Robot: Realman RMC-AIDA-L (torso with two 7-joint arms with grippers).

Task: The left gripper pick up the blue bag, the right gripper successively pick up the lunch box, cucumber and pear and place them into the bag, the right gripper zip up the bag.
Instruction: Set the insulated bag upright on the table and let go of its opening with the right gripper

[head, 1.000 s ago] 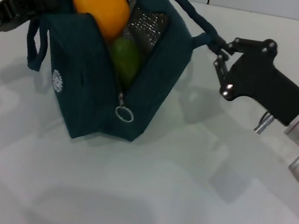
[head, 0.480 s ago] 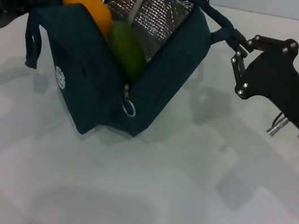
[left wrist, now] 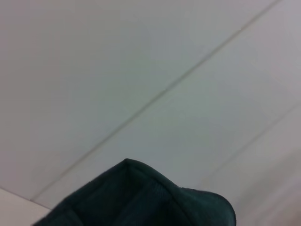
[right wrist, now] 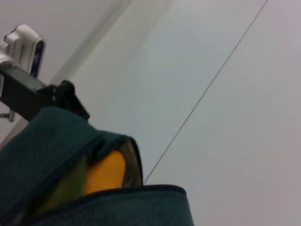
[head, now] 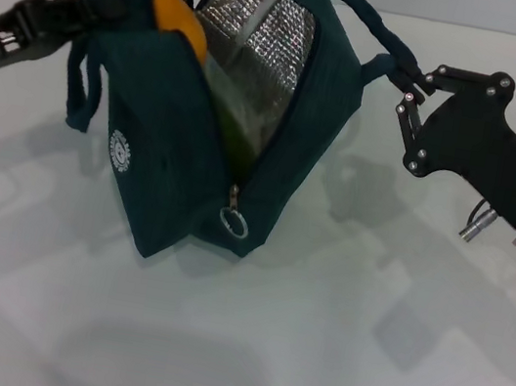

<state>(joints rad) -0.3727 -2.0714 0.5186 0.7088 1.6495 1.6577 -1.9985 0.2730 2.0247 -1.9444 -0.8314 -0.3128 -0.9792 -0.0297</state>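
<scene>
Blue bag (head: 198, 134) hangs between left gripper (head: 76, 9) and right gripper (head: 408, 79), jaws clamping its left side and right handle.

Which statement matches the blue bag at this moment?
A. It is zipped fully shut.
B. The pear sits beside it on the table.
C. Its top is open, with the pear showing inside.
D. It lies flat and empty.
C: the blue bag gapes open at the top, showing its silver lining, and the orange-yellow pear is visible inside it, also seen in the right wrist view.

matt cloth blue bag (head: 176, 150), shiny foil lining (head: 260, 30)
</scene>
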